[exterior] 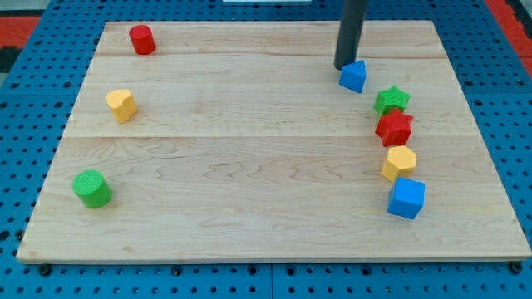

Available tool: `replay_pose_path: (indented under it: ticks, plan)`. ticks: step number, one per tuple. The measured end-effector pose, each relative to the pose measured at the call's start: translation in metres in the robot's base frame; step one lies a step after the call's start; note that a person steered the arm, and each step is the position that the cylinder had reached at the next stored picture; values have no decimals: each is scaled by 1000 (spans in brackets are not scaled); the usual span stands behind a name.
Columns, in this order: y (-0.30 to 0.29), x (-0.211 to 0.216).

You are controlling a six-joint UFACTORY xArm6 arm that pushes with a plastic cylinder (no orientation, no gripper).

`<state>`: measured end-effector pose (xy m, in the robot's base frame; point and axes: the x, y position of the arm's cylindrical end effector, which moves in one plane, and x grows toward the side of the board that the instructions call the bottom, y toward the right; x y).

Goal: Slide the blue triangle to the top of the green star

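Tip (pixel 344 66) touching blue triangle (pixel 353 76), up-left of green star (pixel 391 100), orientation unclear

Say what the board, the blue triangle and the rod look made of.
Board: pale wood, matte, showing grain lines and plank seams. Blue triangle: probably plastic, even colour, faint sheen. Rod, my tip just left of the triangle: dark, smooth, maybe metal or plastic.
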<state>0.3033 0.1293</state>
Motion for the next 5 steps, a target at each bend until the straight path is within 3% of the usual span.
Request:
replay_pose_path:
  ticks: [1,3,5]
  plan:
    - [1,6]
    - [-61,29]
    - [5,33]
